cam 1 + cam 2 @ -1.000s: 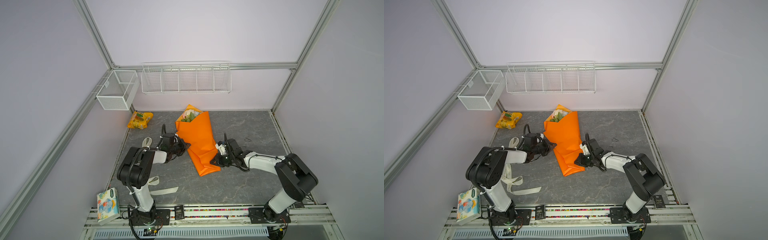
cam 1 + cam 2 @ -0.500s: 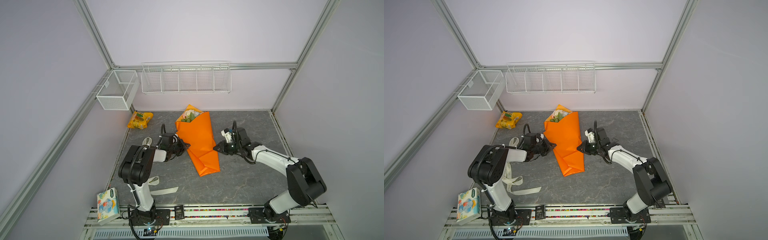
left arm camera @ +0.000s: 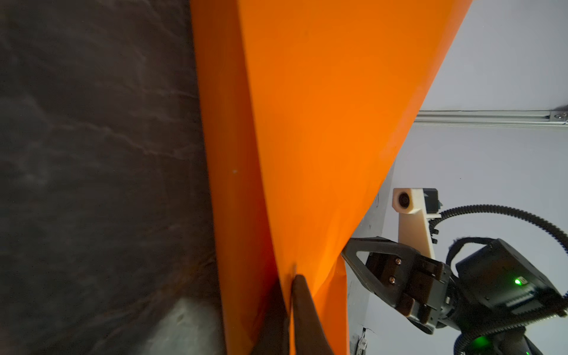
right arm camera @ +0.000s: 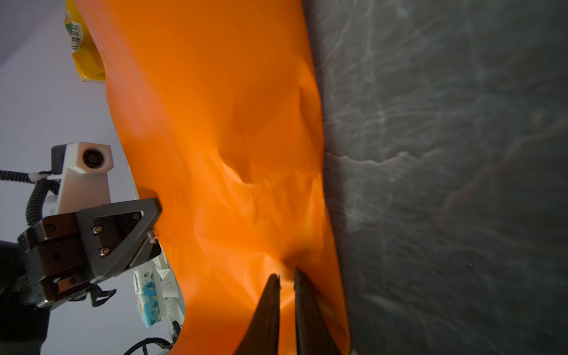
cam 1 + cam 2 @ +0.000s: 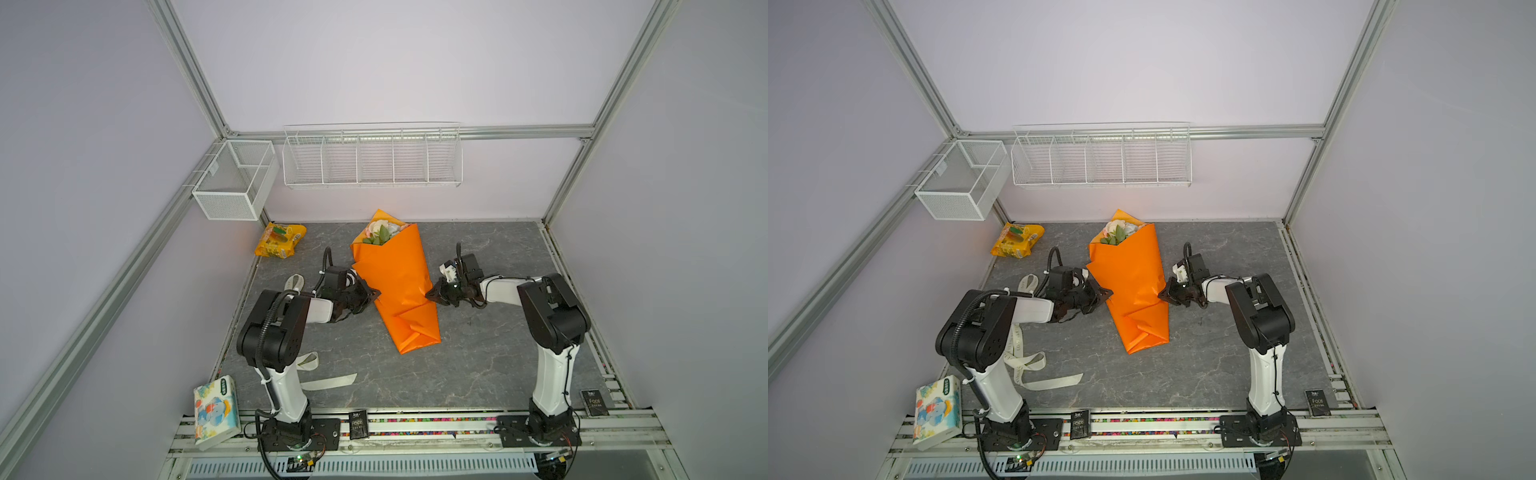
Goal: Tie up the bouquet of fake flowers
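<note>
Two grippers on one bouquet [image 5: 395,286], lying flat mid-table [image 5: 478,353] in both top views. Flower heads [image 5: 380,230] toward back wall, folded pointed end toward arm bases.

Left gripper [image 5: 374,294] at bouquet's left edge, about halfway along. Left wrist view: left gripper [image 3: 290,276] fingers pressed together, pinching orange paper edge.

Right gripper [image 5: 429,293] at opposite edge, same level. Right wrist view: right gripper [image 4: 287,275] fingers nearly together, thin slit only, paper puckered at the tips, so pinching paper too.

Both low, near tabletop.

Elsewhere: snack packet [image 5: 280,245] back left, well apart from bouquet. Cream ribbon [image 5: 1025,361] loose on table beside left arm. Tissue pack [image 5: 216,411] at front left edge.
</note>
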Controlling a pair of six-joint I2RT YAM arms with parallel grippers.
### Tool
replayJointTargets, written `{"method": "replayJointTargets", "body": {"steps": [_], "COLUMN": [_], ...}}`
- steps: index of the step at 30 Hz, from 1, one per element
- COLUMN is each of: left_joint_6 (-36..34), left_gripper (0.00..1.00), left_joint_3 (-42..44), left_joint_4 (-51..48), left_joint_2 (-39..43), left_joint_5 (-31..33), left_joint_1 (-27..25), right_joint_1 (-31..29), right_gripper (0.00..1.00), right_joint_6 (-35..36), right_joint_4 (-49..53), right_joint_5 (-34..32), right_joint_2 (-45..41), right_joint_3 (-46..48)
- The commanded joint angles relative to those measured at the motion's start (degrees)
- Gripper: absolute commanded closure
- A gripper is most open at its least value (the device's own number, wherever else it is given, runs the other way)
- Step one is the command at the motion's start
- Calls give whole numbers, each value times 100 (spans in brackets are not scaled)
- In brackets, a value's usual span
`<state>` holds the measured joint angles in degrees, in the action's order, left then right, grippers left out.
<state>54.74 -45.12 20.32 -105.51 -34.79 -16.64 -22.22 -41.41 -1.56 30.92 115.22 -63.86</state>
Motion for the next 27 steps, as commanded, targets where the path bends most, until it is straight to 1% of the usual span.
{"method": "replayJointTargets", "body": {"steps": [1,4,7,10,13,15,17,19,21,23,25,27], "left_joint_6": [-251,-293,-331,-332,-330,-326,-332,-355,-412,-443,-464,-484], "left_gripper": [93,94,94,94,94,94,94,94,95,95,95,95], "left_joint_3": [-48,-84,-122,-173,-207,-216,-242,-234,-249,-253,-263,-269], "left_joint_4": [-273,-321,-360,-339,-340,-327,-342,-382,-474,-502,-520,-528], "left_joint_2": [-4,10,15,-53,-93,-100,-110,-101,-85,-92,-92,-84], "left_joint_5": [9,4,7,-76,-107,-125,-151,-113,-82,-81,-103,-116], "left_joint_1": [47,65,75,74,80,82,82,83,98,108,122,133], "right_joint_1": [-11,14,48,59,90,123,161,157,180,182,161,126], "right_gripper": [85,84,85,84,85,85,86,86,86,85,84,82], "right_joint_6": [-7,-93,-234,-219,-238,-210,-203,-151,-128,-10,232,395], "right_joint_4": [177,99,-82,43,238,405,574,678,771,833,1062,1111], "right_joint_5": [-127,245,308,197,-113,-341,-372,-472,-437,-429,-441,-480], "right_joint_2": [-237,-350,-127,290,673,879,1097,1141,1038,684,186,-439], "right_joint_3": [148,-251,-624,-1062,-1350,-1465,-1589,-1597,-1566,-1479,-1375,-1072]}}
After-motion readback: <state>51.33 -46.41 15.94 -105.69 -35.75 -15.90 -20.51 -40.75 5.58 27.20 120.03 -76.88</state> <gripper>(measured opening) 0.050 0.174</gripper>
